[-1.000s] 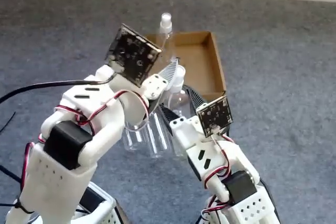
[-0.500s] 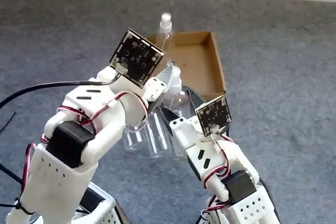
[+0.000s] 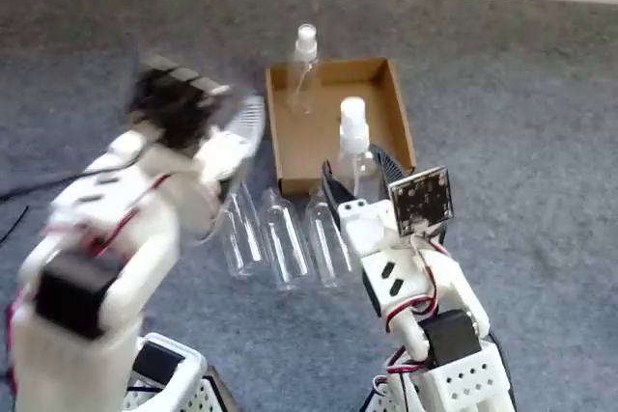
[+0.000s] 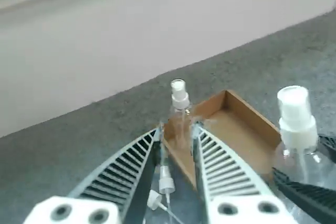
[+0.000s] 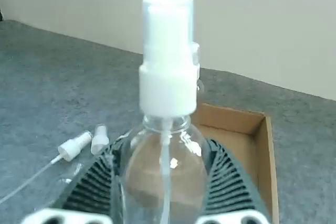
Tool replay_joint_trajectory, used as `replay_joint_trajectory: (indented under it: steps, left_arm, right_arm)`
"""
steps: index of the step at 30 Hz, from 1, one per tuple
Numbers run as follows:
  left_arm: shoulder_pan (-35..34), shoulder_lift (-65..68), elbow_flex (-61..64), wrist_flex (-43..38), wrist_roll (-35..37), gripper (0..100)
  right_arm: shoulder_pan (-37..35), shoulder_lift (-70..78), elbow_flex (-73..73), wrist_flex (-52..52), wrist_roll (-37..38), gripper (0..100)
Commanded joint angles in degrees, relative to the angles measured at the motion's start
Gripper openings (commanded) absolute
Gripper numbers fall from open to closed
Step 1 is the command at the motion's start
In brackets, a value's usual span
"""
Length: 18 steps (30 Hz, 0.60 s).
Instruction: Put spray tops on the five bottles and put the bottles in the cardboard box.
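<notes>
My right gripper is shut on a clear bottle with a white spray top, held upright at the near edge of the cardboard box. In the right wrist view the bottle stands between the fingers. Another capped bottle stands in the box's far left corner. Three uncapped bottles lie side by side in front of the box. My left gripper hovers left of the box, mostly shut and empty. Loose spray tops lie on the carpet below it.
Grey carpet covers the table. Two loose spray tops lie left of the box. A white basket-like frame sits at the near edge by the left arm's base.
The left gripper has swung away to the left. The right arm has carried the bottle slightly right and toward the box.
</notes>
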Motion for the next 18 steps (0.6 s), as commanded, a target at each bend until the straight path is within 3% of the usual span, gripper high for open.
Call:
replay_joint_trajectory:
  steps: [1, 5, 10, 18]
  left_arm:
    - [-5.76, -10.24, 7.6, 1.93, -0.53, 13]
    - [-8.84, -17.63, 24.4, 0.09, -0.53, 21]
    - [-5.23, -25.01, 41.45, -8.79, -0.18, 21]
    - [-2.86, -33.45, 49.54, -13.45, -0.09, 21]
  right_arm:
    - [0.84, 10.59, -12.7, -1.63, -0.62, 0.4]
    - [-1.54, 26.07, -25.54, -1.36, -3.25, 0.4]
    - [-7.08, 42.77, -37.49, -1.19, -3.69, 0.4]
    - [-15.16, 49.36, -43.03, -1.19, -3.78, 0.4]
